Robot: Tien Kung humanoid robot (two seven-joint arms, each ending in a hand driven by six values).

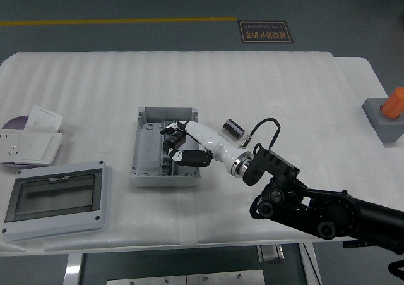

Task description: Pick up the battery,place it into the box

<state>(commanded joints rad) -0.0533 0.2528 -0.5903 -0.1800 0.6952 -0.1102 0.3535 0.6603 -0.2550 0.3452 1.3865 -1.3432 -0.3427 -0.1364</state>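
A battery [234, 128], a short black cylinder, lies on the white table just right of the grey open box [144, 152]. My right hand [175, 147] reaches in from the lower right, over the box's middle and above its metal rail. Its fingers are curled and hold another black battery. The battery on the table is about a hand's length behind the hand, beside my white forearm [208, 143]. The left arm is out of view.
The box's grey lid with a clear window [55, 200] lies at the front left. White socket plates [31, 139] sit at the left edge. A grey block with an orange cylinder [386, 113] stands at the right edge.
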